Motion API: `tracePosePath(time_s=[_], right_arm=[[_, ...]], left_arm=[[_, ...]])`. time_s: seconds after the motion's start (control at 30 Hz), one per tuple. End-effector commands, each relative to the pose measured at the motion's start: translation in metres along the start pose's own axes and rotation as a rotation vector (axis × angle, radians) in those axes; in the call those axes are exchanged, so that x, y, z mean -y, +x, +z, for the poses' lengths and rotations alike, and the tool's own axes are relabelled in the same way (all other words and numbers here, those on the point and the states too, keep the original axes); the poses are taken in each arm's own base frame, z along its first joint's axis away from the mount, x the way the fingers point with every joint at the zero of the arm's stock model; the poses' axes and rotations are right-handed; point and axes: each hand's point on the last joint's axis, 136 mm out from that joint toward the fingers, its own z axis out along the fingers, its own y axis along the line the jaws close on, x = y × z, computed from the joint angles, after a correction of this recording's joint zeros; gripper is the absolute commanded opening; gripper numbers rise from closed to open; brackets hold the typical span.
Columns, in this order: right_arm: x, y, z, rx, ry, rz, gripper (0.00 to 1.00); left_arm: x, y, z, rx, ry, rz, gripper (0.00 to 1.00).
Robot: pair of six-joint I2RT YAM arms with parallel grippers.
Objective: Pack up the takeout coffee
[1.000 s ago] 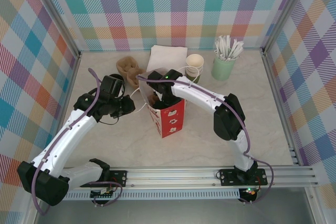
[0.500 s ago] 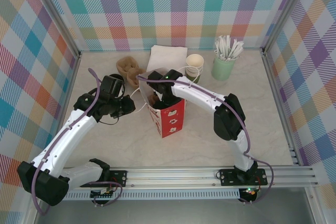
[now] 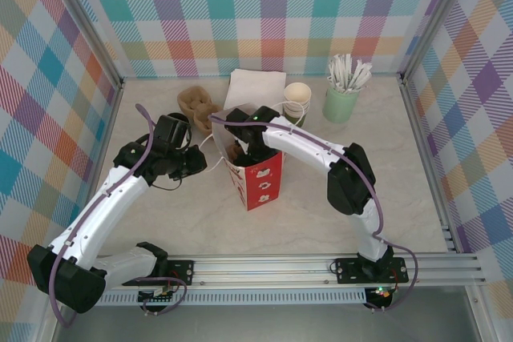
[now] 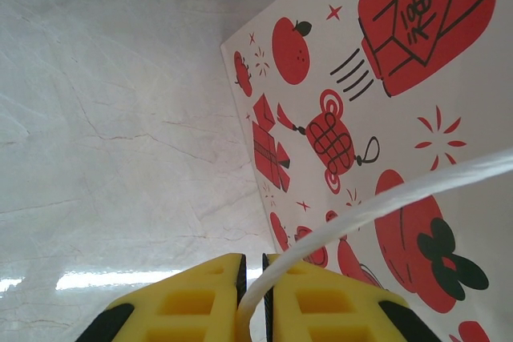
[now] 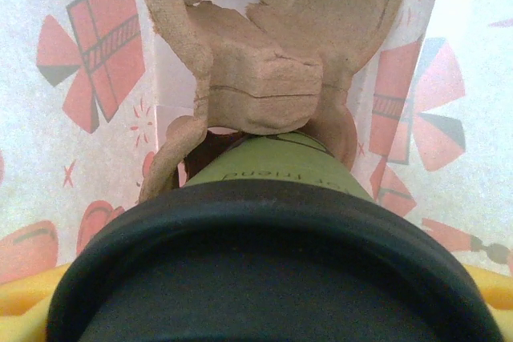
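Observation:
The takeout coffee, a green paper cup under a black lid, sits low inside the red-and-white paper bag, pressed against a brown pulp carrier in the bag. My right gripper reaches down into the bag's open top and is shut on the cup; a yellow finger shows beside the lid. To the bag's left, my left gripper is shut on the bag's white string handle and holds it out sideways. The bag's printed side stands just past it.
Behind the bag lie white napkins, a second brown pulp carrier, a stack of cups and a pale-green holder of white sticks. Checked walls close in on three sides, and a metal rail runs along the near edge.

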Motion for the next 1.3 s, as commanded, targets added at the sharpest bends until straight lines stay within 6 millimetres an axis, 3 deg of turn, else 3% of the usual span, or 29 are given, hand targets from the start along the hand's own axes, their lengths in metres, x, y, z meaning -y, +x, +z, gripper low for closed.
tracePosePath(time_s=[0.0,0.37,1.27], right_arm=[[0.002,0.016,-0.016,-0.03,-0.014,0.006,0.82],[-0.004,0.018,-0.039,-0.009,-0.043,0.007,0.82],[-0.01,0.018,-0.041,-0.014,-0.068,0.004,0.82]], left_arm=[[-0.007,-0.003,0.001,0.007,-0.028,-0.014,0.16],[-0.007,-0.002,0.001,0.004,-0.027,-0.017,0.16],[-0.006,-0.001,0.001,0.003,-0.021,-0.021,0.16]])
